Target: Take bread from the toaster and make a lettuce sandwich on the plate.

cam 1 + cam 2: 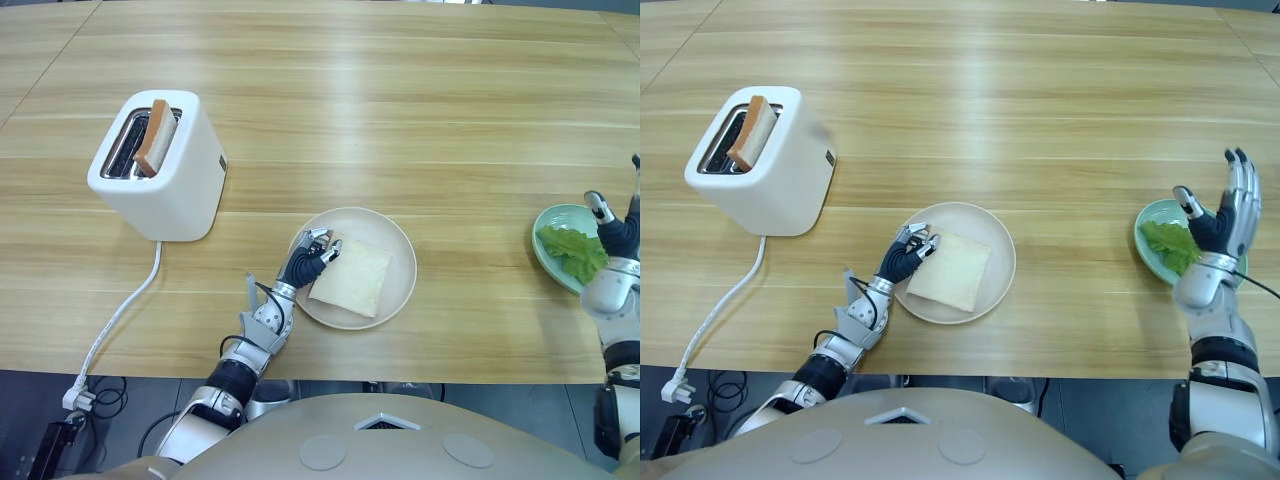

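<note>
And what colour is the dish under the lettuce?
The dish is pale green, clearest in the right eye view.

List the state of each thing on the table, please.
Toaster, standing slice sticks up from one slot.
Plate, carries a flat slice of bread.
Green dish, holds lettuce.
Left robot hand, at the flat slice's corner.
Right robot hand, open and empty, by the green dish.

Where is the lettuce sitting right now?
The lettuce lies in a small green dish at the table's right edge, just beside the robot's open right hand, well right of the plate holding a bread slice.
</note>
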You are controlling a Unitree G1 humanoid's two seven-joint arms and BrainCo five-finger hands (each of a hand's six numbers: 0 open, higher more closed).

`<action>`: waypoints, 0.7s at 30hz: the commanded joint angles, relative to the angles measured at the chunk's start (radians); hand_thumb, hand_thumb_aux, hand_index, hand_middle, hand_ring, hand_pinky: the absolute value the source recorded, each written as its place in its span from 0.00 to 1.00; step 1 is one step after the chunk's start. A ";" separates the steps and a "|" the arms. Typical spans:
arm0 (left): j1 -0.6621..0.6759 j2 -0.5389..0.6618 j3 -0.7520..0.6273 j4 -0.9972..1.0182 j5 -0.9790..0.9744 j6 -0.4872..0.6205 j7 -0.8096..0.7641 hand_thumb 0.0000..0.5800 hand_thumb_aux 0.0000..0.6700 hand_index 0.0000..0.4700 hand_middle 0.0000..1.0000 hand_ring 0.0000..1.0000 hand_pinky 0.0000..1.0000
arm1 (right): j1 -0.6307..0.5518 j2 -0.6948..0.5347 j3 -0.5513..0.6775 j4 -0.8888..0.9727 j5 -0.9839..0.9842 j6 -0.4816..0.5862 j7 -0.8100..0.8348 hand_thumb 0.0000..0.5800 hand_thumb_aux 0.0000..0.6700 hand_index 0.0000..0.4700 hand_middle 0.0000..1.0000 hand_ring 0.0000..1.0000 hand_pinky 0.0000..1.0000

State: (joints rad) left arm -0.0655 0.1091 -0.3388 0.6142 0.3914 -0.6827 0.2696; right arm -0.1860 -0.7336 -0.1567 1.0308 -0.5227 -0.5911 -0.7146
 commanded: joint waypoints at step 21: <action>0.176 0.100 0.065 -0.443 0.246 0.149 0.174 0.00 0.00 0.00 0.37 0.37 0.37 | -0.082 0.007 0.332 0.282 -0.063 0.445 0.069 1.00 1.00 0.98 0.00 0.00 0.00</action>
State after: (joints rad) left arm 0.0956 0.2007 -0.2886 0.2199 0.6256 -0.5563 0.4475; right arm -0.2690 -0.7246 0.1470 1.2925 -0.5682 -0.1670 -0.6472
